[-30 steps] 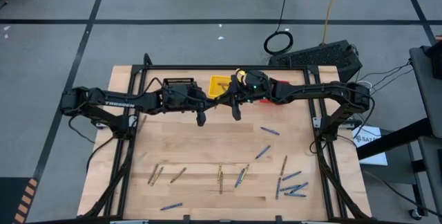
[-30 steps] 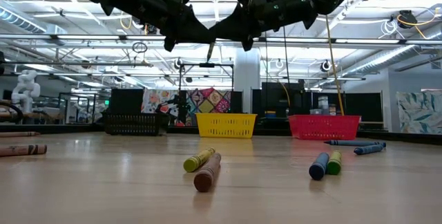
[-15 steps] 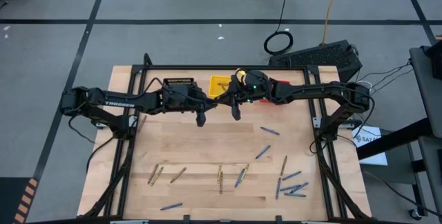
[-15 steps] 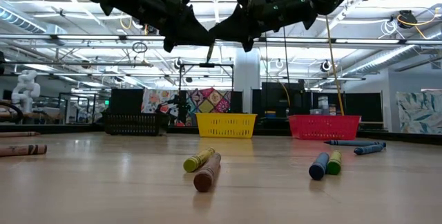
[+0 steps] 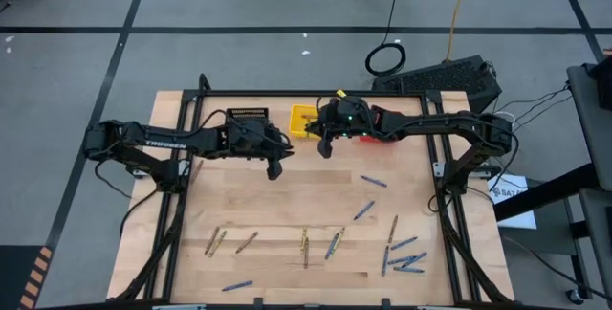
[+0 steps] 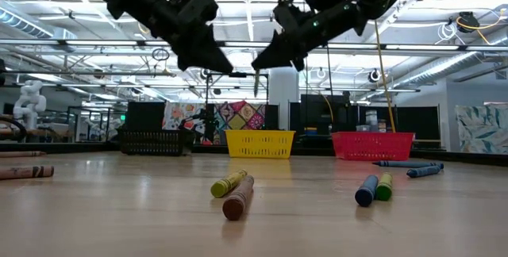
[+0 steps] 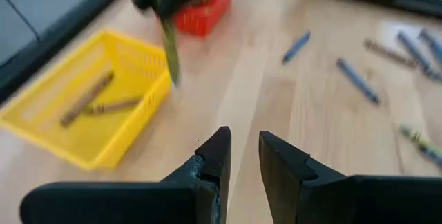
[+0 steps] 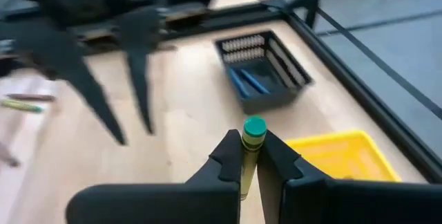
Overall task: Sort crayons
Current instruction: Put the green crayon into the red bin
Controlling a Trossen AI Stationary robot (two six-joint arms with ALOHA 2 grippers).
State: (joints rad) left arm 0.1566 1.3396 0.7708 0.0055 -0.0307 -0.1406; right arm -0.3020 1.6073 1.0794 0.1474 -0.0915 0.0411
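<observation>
One crayon, olive with a green tip, is clamped in the right gripper at upper centre, now drawn apart from the left gripper. The left gripper's fingers have been parted and hold nothing, so a handover looks complete; the red basket seems next.

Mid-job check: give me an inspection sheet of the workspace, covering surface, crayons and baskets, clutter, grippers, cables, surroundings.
Surface: wooden table, black frame round it.
Crayons: loose ones lie scattered on the near half; two brownish in the yellow basket; blue ones in the black basket.
Red basket: contents not visible.
Clutter: nothing seen.
Left gripper: open, empty, above the table beside the yellow basket.
Right gripper: shut on an olive crayon with a green end, near the yellow basket.
Cables: a coil and leads on the floor behind the table.
Surroundings: grey floor with black tape lines; a hall with hanging patterned panels behind.
</observation>
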